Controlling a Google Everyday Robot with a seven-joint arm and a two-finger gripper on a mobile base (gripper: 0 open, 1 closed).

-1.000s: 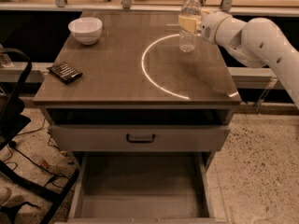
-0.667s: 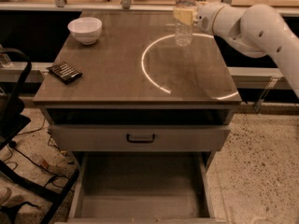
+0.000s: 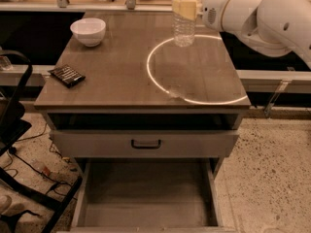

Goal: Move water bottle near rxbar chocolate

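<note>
My pincer [image 3: 188, 8] is clamped on the water bottle [image 3: 184, 30]: grasp complete. The chocolate bar [image 3: 66, 75] lies well left of the pincer, toward the counter [image 3: 121, 81] front. Transfer not yet done.

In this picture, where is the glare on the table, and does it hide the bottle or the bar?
Camera view: a bright ring of reflected light lies on the right half of the table; the water bottle, in the gripper at the far edge, overlaps its top; the rxbar chocolate at left is glare-free.

White bulbous arm [image 3: 272, 18], pale pincer [image 3: 185, 8] over table's [image 3: 116, 76] rear
</note>
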